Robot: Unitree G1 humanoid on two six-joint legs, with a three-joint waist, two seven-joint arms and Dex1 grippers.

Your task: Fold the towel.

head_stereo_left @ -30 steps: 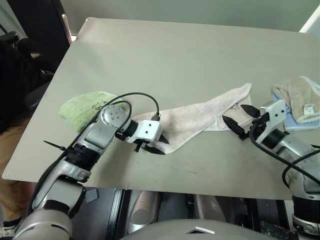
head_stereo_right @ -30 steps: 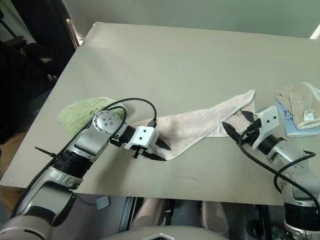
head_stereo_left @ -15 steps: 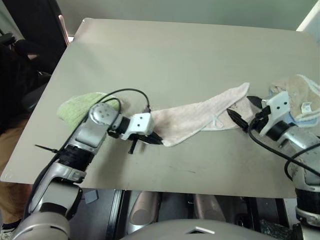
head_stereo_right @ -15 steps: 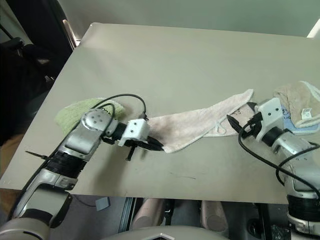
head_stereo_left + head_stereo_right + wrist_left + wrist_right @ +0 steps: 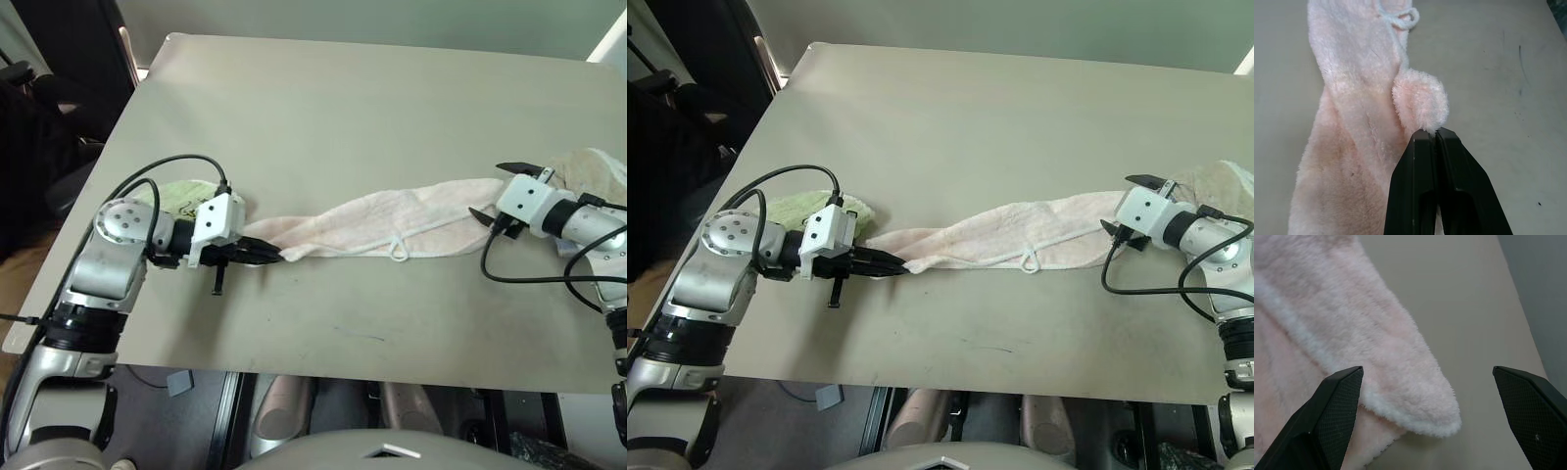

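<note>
Towel (image 5: 377, 224) lies stretched in a long twisted strip across the near middle of the table (image 5: 343, 108), its white loop (image 5: 399, 252) hanging off the near edge of the cloth. Its folds hide much of the surface, and no printed mark can be made out. Left gripper (image 5: 272, 256) is clenched on the left end of the strip; in the left wrist view the two black fingers (image 5: 1420, 196) press together with a tuft of pink pile pinched at their tips. Right gripper (image 5: 500, 192) sits at the right end with jaws spread wide, one finger either side of the towel corner (image 5: 1420, 401), grasping nothing. Green cloth (image 5: 186, 194) lies partly covered behind the left wrist. Beige cloth (image 5: 593, 168) at the right edge is cut off by the frame and partly hidden by the right arm. Far half of the table is open; the near strip before the towel is wide.
</note>
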